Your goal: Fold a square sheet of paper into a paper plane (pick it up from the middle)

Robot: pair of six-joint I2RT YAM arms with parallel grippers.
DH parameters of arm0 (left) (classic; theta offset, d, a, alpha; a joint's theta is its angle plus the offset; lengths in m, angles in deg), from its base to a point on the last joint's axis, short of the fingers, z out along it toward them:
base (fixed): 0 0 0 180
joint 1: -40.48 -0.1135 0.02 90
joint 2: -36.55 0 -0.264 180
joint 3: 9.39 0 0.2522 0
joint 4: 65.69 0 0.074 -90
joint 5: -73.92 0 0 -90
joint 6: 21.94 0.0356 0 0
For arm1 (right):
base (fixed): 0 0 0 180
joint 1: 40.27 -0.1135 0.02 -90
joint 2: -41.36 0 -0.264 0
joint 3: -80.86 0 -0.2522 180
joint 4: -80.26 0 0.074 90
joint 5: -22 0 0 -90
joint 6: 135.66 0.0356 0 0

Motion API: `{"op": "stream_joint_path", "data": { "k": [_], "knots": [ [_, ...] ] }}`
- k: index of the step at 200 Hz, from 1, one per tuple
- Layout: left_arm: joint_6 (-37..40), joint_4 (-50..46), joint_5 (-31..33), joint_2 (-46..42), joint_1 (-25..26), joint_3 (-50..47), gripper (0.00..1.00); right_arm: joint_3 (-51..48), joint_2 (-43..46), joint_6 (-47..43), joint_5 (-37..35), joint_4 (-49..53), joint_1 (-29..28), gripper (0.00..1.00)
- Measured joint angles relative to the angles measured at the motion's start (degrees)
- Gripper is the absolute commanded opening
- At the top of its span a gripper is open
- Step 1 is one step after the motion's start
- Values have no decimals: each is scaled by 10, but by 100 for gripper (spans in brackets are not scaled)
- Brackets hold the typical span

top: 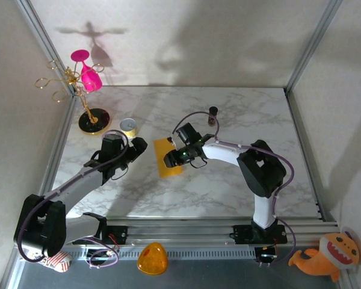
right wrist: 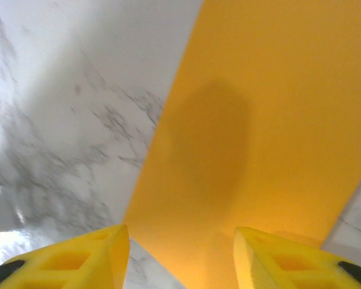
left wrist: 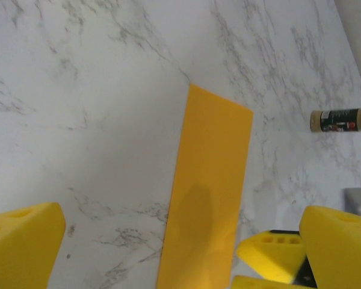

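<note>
orange dome (top: pixel 152 259) sits at the near edge by the arm bases. mid table (top: pixel 228 180), the square sheet of paper (top: pixel 162 158) lies flat on the marble as a long rectangle, btw the two grippers. right gripper (right wrist: pixel 180 256) hangs low over its right side, jaws abt half apart, gripping nothing i can see. left gripper (top: pixel 136 148) is just beside the sheet's left edge, jaws fully wide, empty.

Looks like a robotics lab test cell. Shows in the marble-print table (top: pixel 228 192) boxed by white panels (top: pixel 198 36) and aluminium posts (top: pixel 313 45), with robot arms (top: pixel 262 171) bolted to a slotted rail (top: pixel 186 232).
</note>
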Motion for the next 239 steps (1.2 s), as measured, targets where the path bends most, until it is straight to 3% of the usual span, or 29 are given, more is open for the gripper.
{"op": "stream_joint_path", "data": {
  "k": [48,125,203,239],
  "knots": [
    [-31,15,-30,13,35,-22,97,-8,2,127,-35,-42,1,46],
    [-89,67,-61,88,99,-25,78,-8,-48,172,-57,-40,14,42],
    [-115,87,-78,135,114,-25,40,-8,-51,182,-52,-41,19,38],
    [-113,87,-81,147,116,-25,35,-10,-53,184,-42,-43,24,37]
  ]
}}
